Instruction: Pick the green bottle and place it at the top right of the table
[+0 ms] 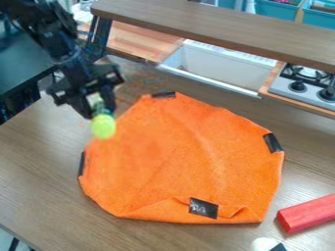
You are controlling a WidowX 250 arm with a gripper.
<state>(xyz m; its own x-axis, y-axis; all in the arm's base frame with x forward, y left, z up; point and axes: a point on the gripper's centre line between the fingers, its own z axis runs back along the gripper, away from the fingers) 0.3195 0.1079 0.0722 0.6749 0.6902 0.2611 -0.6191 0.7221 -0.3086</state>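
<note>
Nr front R, a red block [306, 213] lay by the orange cloth [190, 157]; farther back, upper L, the gripper [99, 107] gripped the green btl [103, 126] up top. Quick swing R w/ weak hold would prob. have risked a drop.

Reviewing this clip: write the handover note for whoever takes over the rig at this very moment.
Gripper: closed on the green bottle, at the upper left of the camera view, by the upper-left edge of the orange cloth.
Done: bottle grasped; it looks clear of the table, though one view makes its height hard to judge.
Left: bring it to the table's top right, set it down and let go.
Nearby: red block at the lower right, beside the cloth.
</note>
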